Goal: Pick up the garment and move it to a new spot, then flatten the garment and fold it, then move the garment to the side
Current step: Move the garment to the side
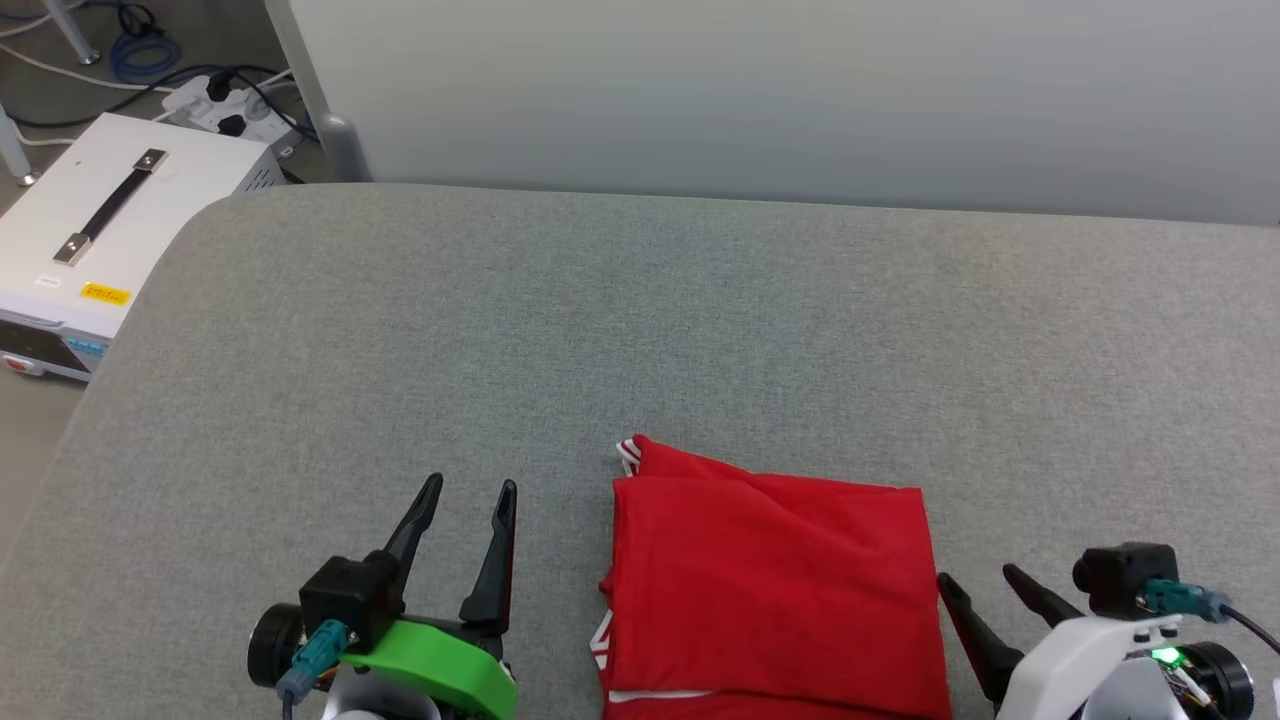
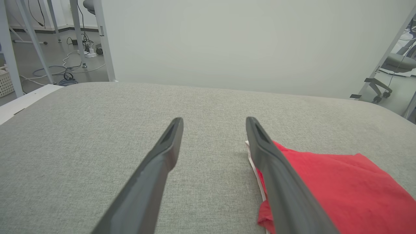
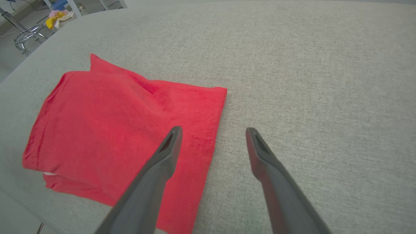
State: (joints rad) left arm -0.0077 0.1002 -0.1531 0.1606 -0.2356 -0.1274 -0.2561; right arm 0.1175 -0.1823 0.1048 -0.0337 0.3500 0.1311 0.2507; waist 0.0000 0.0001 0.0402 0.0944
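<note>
**A:** Is there any writing you can read?

**B:** Hardly any. A yellow label (image 1: pixel 105 293) sits on the white box (image 1: pixel 100 215) beside the bench (image 1: pixel 600 330), off its far left corner. Its print is too small to make out. The shirt (image 1: pixel 770 590) has small white marks at its left edge, and I cannot tell whether they are letters.

**A:** Where does the shirt lie?

**B:** It is folded into a rough red rectangle at the near edge of the bench, between the two hands. A bit of red-and-white striped trim sticks out at its far left corner.

**A:** And the hands?

**B:** The left hand (image 1: pixel 470 484) is spread wide and holds nothing. It sits just left of the shirt with a strip of bare bench between them. The right hand (image 1: pixel 976 574) is also wide and empty, close beside the shirt's right edge.

**A:** What do the wrist views add?

**B:** The left wrist view shows a thin white edge along the shirt's side. It also shows the pale partition (image 2: pixel 243 42) behind the bench, cables (image 2: pixel 70 70) on the floor and a wheeled chair (image 2: pixel 390 65). In it one finger crosses the shirt's edge, but they do not touch. The right wrist view takes in nearly the whole folded shirt, with one finger over the cloth and the other over bare bench. It also shows a chrome stool (image 3: pixel 27 34) and some yellow cloth (image 3: pixel 55 20) beyond the bench.
</note>
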